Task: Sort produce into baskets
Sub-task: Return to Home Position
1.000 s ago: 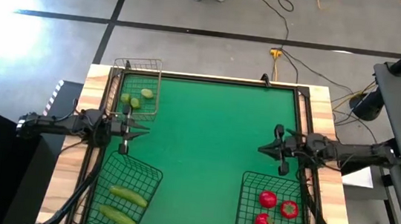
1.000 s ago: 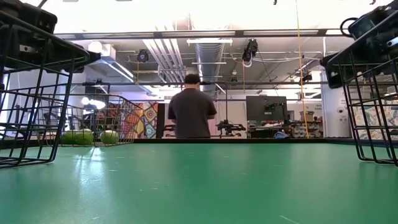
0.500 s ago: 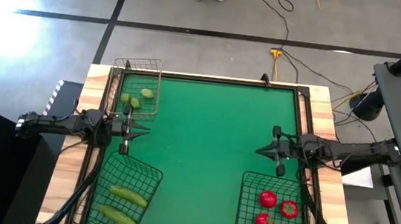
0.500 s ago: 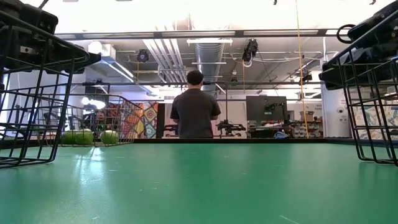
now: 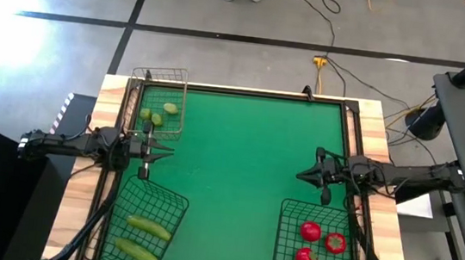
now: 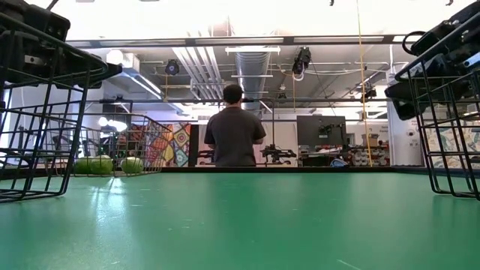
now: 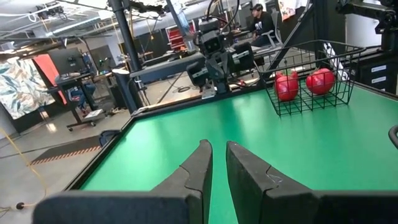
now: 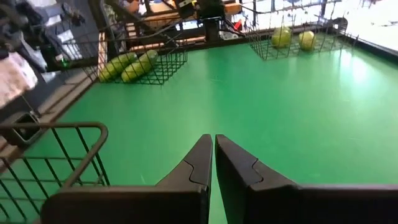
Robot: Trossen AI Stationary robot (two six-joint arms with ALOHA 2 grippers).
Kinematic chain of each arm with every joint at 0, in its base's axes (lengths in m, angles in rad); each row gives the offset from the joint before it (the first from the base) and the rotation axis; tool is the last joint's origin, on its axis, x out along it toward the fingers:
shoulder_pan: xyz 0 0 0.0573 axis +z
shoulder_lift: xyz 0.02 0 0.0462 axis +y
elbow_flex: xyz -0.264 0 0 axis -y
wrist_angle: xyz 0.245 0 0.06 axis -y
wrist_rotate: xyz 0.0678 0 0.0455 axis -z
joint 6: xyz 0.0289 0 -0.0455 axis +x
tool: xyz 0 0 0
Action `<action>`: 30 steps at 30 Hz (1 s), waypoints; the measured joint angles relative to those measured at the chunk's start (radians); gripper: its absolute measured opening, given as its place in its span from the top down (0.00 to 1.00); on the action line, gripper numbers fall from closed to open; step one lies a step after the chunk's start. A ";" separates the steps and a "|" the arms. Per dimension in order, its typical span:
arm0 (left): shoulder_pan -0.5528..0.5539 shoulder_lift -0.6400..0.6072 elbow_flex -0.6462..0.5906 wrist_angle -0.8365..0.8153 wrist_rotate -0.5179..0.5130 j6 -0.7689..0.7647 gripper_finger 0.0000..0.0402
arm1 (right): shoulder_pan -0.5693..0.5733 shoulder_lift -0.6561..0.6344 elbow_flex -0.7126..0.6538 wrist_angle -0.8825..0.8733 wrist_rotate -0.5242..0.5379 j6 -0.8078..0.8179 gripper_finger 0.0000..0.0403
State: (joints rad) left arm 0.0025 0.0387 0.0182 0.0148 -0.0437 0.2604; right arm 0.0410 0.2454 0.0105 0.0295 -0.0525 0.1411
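The left claw (image 5: pixel 164 148) hangs at the left edge of the green tabletop (image 5: pixel 236 174) and the right claw (image 5: pixel 304 174) at its right edge. The fingers of each are almost together and grip nothing. Three yellow-green fruits (image 5: pixel 170 108) lie in the narrow basket (image 5: pixel 161 71), two cucumbers (image 5: pixel 149 226) in the near-left basket (image 5: pixel 175 200), and three red vegetables (image 5: pixel 311 232) in the near-right basket (image 5: pixel 289 207).

1. Green mat (image 5: pixel 239 148) is the landmark; it covers the tabletop.
2. Mat's far-left corner: narrow basket (image 5: pixel 161 71) holding three pale green fruits (image 5: pixel 171 108).
3. Near-left corner: tilted basket (image 5: pixel 157 190) with two cucumbers (image 5: pixel 149 226).
4. Near-right corner: square basket (image 5: pixel 315 204) with three red vegetables (image 5: pixel 311 232).
5. Left gripper (image 5: pixel 164 150) is over the mat's left edge and right gripper (image 5: pixel 304 174) over its right edge, both pointing inward.
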 joint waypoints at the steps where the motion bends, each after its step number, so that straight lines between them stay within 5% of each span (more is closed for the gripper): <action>1: 0.000 0.000 0.000 0.001 0.000 0.000 0.92 | 0.000 0.000 0.000 0.000 0.000 0.018 0.97; 18: 0.000 0.000 0.000 0.001 0.001 0.000 0.92 | -0.005 -0.050 0.000 0.000 0.001 0.042 0.97; 30: 0.000 0.000 0.001 0.000 0.001 0.000 0.92 | -0.005 -0.244 -0.001 0.001 0.001 0.041 0.97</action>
State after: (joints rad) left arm 0.0025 0.0387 0.0193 0.0151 -0.0425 0.2602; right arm 0.0364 0.0012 0.0097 0.0303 -0.0513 0.1818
